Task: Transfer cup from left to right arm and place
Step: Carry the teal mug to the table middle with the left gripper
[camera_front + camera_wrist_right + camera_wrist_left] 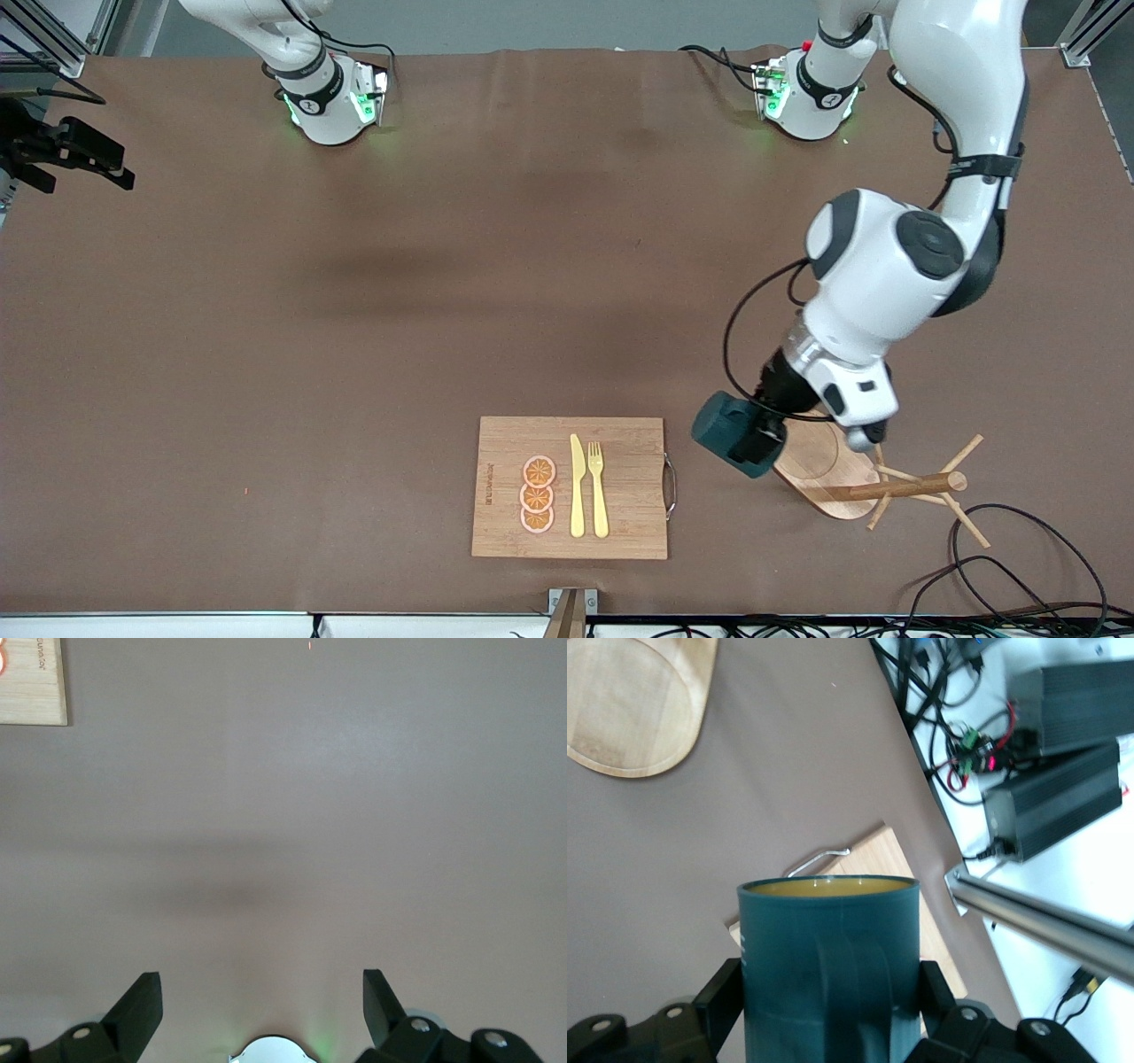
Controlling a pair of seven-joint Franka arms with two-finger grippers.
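The dark teal cup [728, 431] is held in the air by my left gripper [753, 436], which is shut on its sides. It hangs over the table between the cutting board and the wooden peg rack [850, 474]. In the left wrist view the cup [828, 930] sits between the black fingers [722, 992] with its handle facing the camera and its ochre inside showing at the rim. My right gripper [261, 979] is open and empty, held high over bare table close to its own base, where the arm waits.
A wooden cutting board [620, 443] carries a yellow knife [577, 487], a fork [598, 487] and three orange slices [538, 494]. Black cables [1019, 567] lie near the table's front edge by the rack. The rack's oval base [629, 709] and the board's handle [819, 859] show in the left wrist view.
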